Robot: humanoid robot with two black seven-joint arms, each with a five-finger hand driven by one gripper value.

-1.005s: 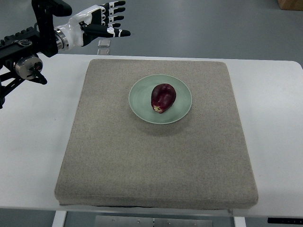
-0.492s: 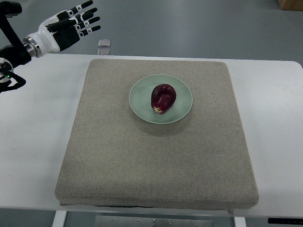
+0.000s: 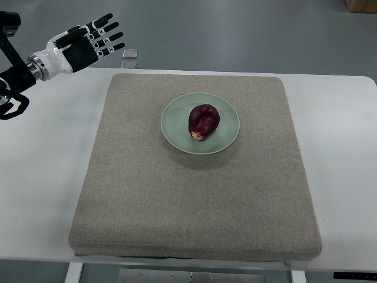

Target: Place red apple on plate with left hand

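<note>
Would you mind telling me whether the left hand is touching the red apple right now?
Apart. The top view shows the left hand open at the upper left corner, off the mat, while the red apple lies on the plate.

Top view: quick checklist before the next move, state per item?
1. Red apple on the plate: ok, it lies inside the rim.
2. Plate on the mat, away from the mat's edges: ok.
3. Left hand clear of the apple: ok, up at the far left corner.
4. Left hand's fingers holding nothing: ok, spread and empty.
5. Apple settled, will not roll: cannot tell from one view.
6. Right hand: cannot tell, not in view.
</note>
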